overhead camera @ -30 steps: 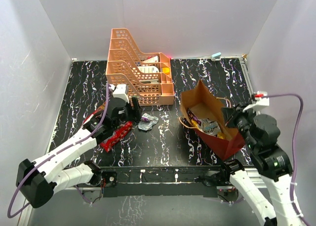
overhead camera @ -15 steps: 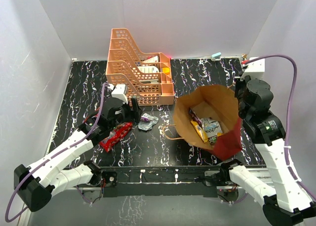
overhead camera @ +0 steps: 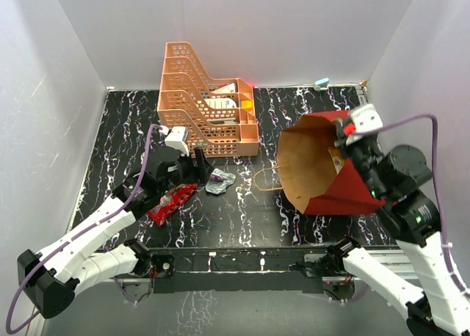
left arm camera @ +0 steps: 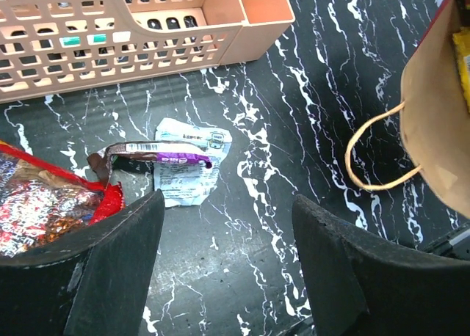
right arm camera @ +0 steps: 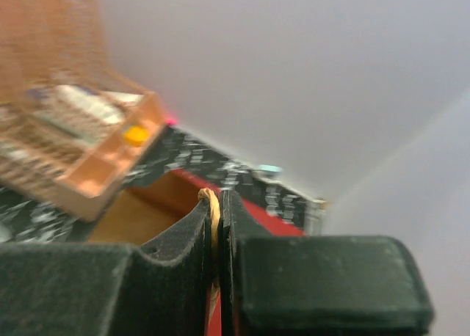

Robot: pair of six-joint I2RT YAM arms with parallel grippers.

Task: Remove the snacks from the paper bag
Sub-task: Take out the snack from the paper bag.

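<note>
The paper bag [overhead camera: 334, 185], dark red outside and brown inside, hangs tipped on its side with its mouth facing left. My right gripper [overhead camera: 343, 140] is shut on its cord handle [right arm camera: 212, 207] at the rim. A second loose cord handle [left arm camera: 373, 160] dangles at the mouth. A yellow packet [left arm camera: 462, 53] shows just inside the bag; the rest of its contents are hidden. On the table lie a large red snack bag [overhead camera: 170, 202] and a silver and purple wrapper [overhead camera: 219, 180]. My left gripper [overhead camera: 197, 164] hovers open just above them, with nothing between its fingers.
An orange lattice tray rack [overhead camera: 209, 108] with items in it stands at the back, behind the left gripper. White walls close in the black marbled table [overhead camera: 242, 218] on three sides. A metal rail runs along the near edge.
My right gripper has raised the paper bag and tipped it over, so its mouth now faces left and most of its contents no longer show from above. The left arm has barely moved.
</note>
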